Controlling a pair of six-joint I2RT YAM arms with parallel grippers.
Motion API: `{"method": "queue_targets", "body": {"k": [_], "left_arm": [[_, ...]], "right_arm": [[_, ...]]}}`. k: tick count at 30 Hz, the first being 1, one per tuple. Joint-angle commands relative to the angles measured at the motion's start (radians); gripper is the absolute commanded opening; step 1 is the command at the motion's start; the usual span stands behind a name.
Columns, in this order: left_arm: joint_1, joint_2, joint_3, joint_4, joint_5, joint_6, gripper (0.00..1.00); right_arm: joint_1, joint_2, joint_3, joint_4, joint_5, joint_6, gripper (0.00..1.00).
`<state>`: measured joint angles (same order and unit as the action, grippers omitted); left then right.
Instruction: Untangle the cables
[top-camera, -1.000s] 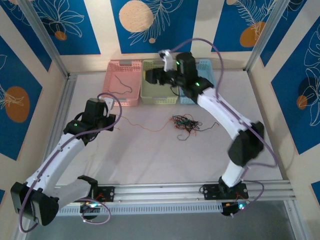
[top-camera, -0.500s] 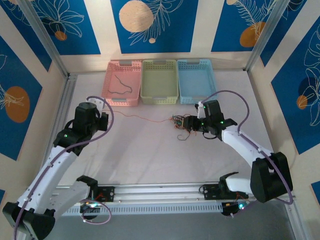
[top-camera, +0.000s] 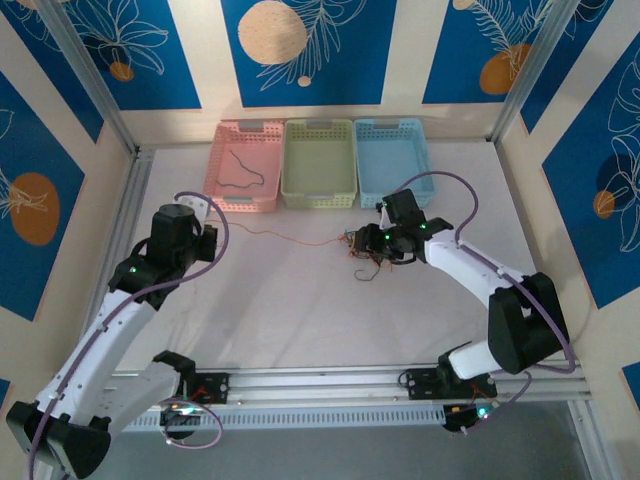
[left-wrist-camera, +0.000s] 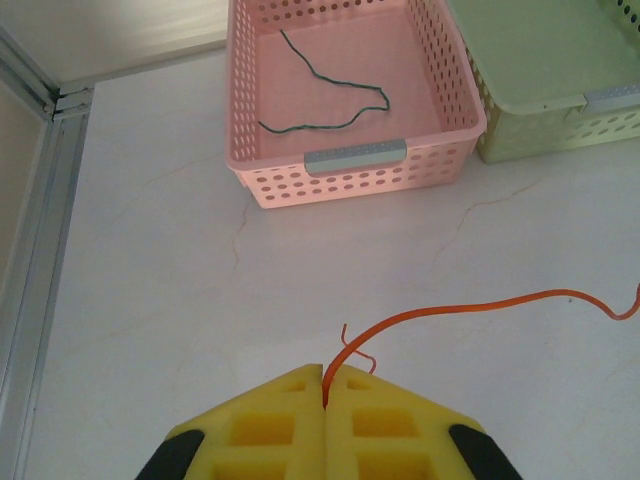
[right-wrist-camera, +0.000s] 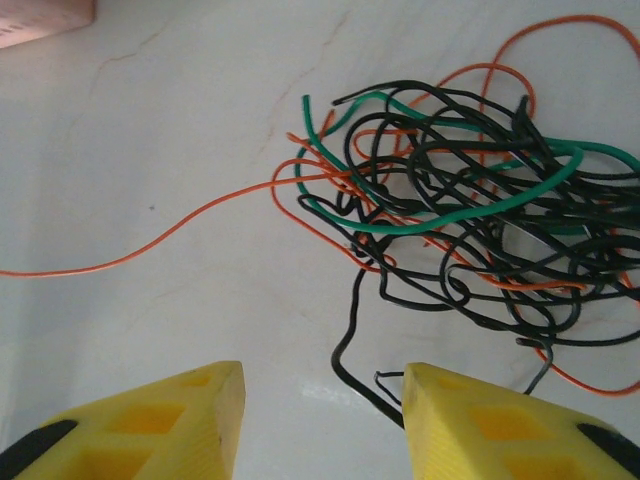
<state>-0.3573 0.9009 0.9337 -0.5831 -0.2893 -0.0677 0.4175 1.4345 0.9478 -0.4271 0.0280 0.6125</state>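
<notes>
The cables lie as a tangle (top-camera: 372, 250) of black, green and orange wires (right-wrist-camera: 470, 220) at mid table. One orange cable (left-wrist-camera: 470, 305) runs from the tangle leftward (top-camera: 290, 238) into my left gripper (left-wrist-camera: 327, 372), which is shut on its end. That gripper (top-camera: 207, 240) hovers left of centre. My right gripper (right-wrist-camera: 323, 385) is open just before the tangle (top-camera: 362, 240), and a black cable end (right-wrist-camera: 365, 375) lies between its fingers, close to the right one. A dark green cable (left-wrist-camera: 330, 100) rests alone in the pink basket (left-wrist-camera: 355, 157).
Three baskets stand in a row at the back: pink (top-camera: 215, 165), pale green (top-camera: 319, 198) and light blue (top-camera: 390, 125). The green basket's corner (left-wrist-camera: 560, 110) is right of the pink one. An aluminium rail (top-camera: 130, 210) borders the table's left side.
My right arm swung down from over the green basket to the tangle and moved in on it from the right. The left arm drew back slightly, straightening the orange cable.
</notes>
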Motion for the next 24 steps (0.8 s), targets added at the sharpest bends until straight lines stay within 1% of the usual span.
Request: {"method": "queue_targets", "body": {"k": [1,2,4,9,12,15,18,21,24], "left_arm": [[0.011,0.009,-0.005,0.012,-0.001,0.019,0.0],[0.011,0.01,-0.006,0.012,0.001,0.018,0.0],[0.011,0.011,-0.004,0.011,0.004,0.019,0.0],[0.01,0.008,-0.004,0.009,0.0,0.021,0.0],[0.011,0.011,-0.004,0.011,0.004,0.022,0.0],[0.011,0.018,-0.004,0.008,0.01,0.021,0.0],[0.011,0.019,-0.004,0.009,0.013,0.02,0.0],[0.011,0.02,-0.004,0.009,0.017,0.021,0.0],[0.011,0.024,-0.004,0.009,0.021,0.019,0.0]], "right_arm": [[0.033,0.017,0.044,-0.1,0.104,0.056,0.46],[0.042,0.026,0.057,-0.133,0.137,0.079,0.46],[0.045,0.048,0.088,-0.182,0.151,0.105,0.46],[0.074,0.07,0.114,-0.181,0.16,0.125,0.47],[0.061,0.111,0.15,-0.192,0.148,0.134,0.47],[0.051,0.117,0.168,-0.185,0.155,0.147,0.47],[0.052,0.153,0.216,-0.218,0.146,0.132,0.46],[0.06,0.156,0.239,-0.233,0.173,0.102,0.46],[0.06,0.165,0.262,-0.242,0.143,0.019,0.47]]}}
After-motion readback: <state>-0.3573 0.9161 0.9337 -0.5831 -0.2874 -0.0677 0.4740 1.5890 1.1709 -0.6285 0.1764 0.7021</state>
